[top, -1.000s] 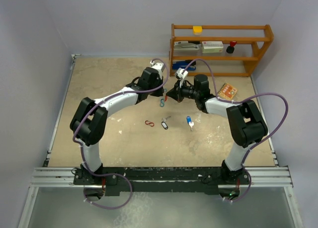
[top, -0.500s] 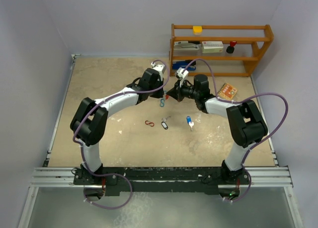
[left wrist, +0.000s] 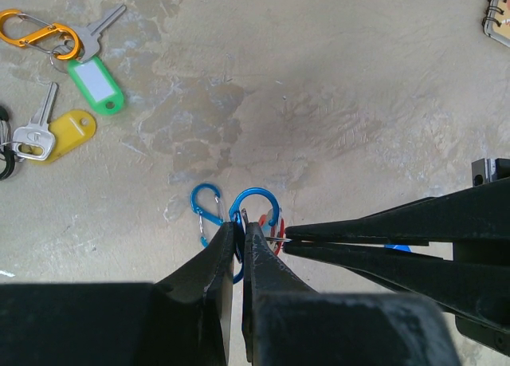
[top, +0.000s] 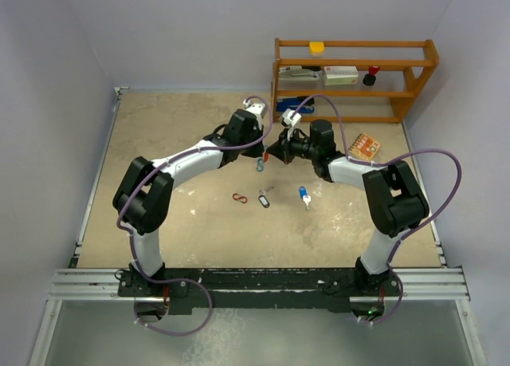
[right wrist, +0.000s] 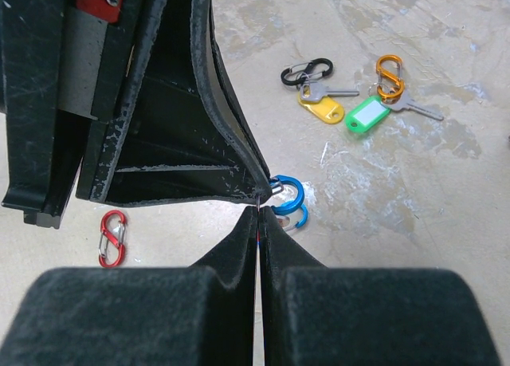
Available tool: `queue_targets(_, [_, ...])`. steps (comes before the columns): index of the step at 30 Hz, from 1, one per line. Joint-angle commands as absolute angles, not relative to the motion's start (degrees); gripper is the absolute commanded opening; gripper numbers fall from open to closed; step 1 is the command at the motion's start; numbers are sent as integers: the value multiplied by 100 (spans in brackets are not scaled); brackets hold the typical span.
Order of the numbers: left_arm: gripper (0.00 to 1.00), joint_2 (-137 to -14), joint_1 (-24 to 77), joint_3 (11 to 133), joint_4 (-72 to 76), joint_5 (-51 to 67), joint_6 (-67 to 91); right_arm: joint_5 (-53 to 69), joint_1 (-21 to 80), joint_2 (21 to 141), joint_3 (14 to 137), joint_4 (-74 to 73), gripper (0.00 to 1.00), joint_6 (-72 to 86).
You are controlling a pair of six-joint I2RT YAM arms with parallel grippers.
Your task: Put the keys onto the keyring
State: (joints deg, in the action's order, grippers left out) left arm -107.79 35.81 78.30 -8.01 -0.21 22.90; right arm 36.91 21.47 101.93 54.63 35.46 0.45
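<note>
My left gripper [left wrist: 239,222] is shut on a blue S-shaped clip [left wrist: 256,202] and holds it above the table; the clip also shows in the right wrist view [right wrist: 287,192] and in the top view [top: 260,165]. My right gripper [right wrist: 259,210] is shut on the thin metal ring of a red-tagged key [left wrist: 275,226], tip to tip with the left fingers [top: 263,148]. Most of that key is hidden. A green-tagged key [left wrist: 96,83] hangs on an orange clip [left wrist: 36,31]. A yellow-tagged key [left wrist: 60,135] lies beside it. A black-tagged key [top: 264,198] and a blue-tagged key [top: 304,195] lie nearer the arms.
A red S-clip [top: 239,198] lies on the table, and shows in the right wrist view [right wrist: 111,237]. A black clip [right wrist: 307,69] sits by the yellow-tagged key. A spiral notepad [top: 365,147] lies at the right. A wooden shelf [top: 355,79] stands at the back right.
</note>
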Motion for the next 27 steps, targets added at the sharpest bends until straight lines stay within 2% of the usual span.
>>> queue_targets(1, [0,-10598,3612,8068,-675,-22,2164,3634,2175,10151,5700,3633,0,-52])
queue_targets(27, [0,-10361,3621,7991,-676,-88,2162,3560,2188,10187,5704,3616,0,-66])
